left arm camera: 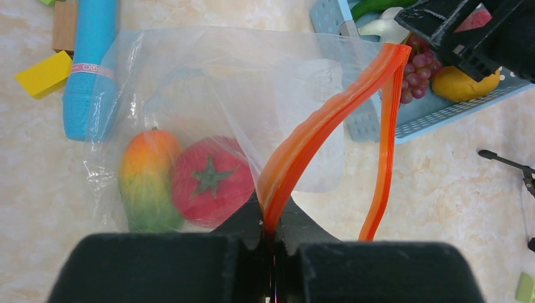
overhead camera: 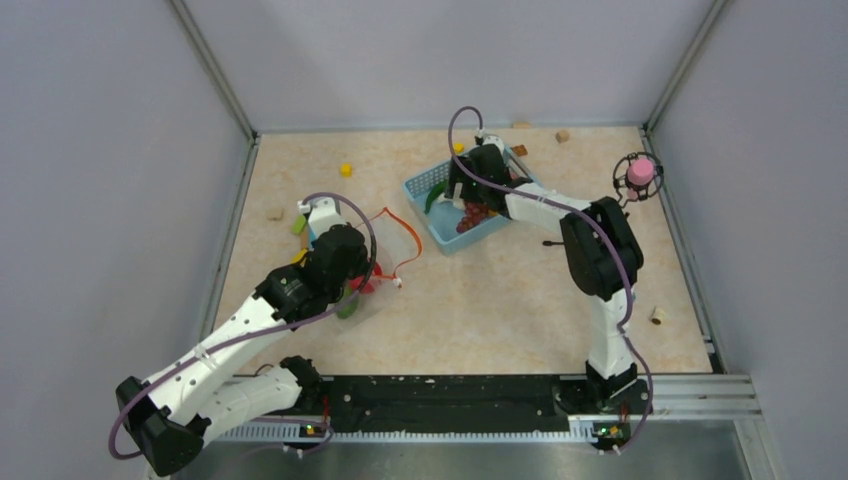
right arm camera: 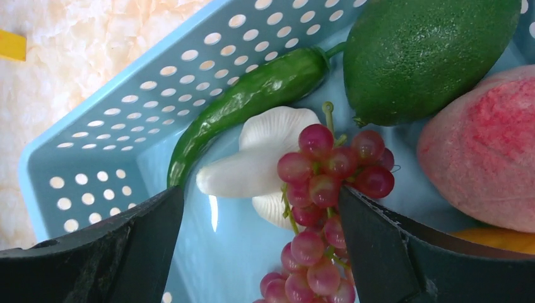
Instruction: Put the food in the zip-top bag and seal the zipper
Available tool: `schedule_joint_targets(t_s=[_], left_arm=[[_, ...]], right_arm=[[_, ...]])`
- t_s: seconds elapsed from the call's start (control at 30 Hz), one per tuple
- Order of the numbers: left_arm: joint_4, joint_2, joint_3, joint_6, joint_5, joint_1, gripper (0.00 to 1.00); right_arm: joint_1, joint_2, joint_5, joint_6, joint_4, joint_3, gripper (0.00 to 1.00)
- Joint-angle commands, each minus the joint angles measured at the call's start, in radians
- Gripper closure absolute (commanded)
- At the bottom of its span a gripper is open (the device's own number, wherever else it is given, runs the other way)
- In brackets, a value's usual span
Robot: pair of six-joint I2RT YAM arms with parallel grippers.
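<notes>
My left gripper is shut on the orange-red zipper of the clear zip-top bag. The bag is held up off the table, its mouth gaping towards the basket. A red tomato and a yellow-green mango lie inside it. My right gripper is open, down in the light-blue basket, with its jaws on either side of the purple grapes. A long green chili, a round green fruit, a pink peach and a white piece lie beside the grapes.
A light-blue stick, a yellow block and a tan block lie by the bag. A pink thing on a black stand is at the right wall. Small blocks lie near the back.
</notes>
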Motion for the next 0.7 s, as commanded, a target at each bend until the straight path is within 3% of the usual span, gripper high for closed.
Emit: schedule_joint_targets(t_s=[0.0,0.47,0.67], left_arm=[[0.019,-0.001,0.002,-0.005,-0.030,0.004,1.00],[0.028,0.016,0.003,-0.002,-0.014,0.004,1.00],[0.027,0.025,0.005,0.000,-0.008,0.004,1.00]], right_arm=[[0.008,0.053,-0.067,0.013,0.015,0.082,0.11],[0.009,0.020,0.120,-0.037,-0.083,0.057,0.15],[0.009,0.042,0.111,-0.056,-0.082,0.067,0.33]])
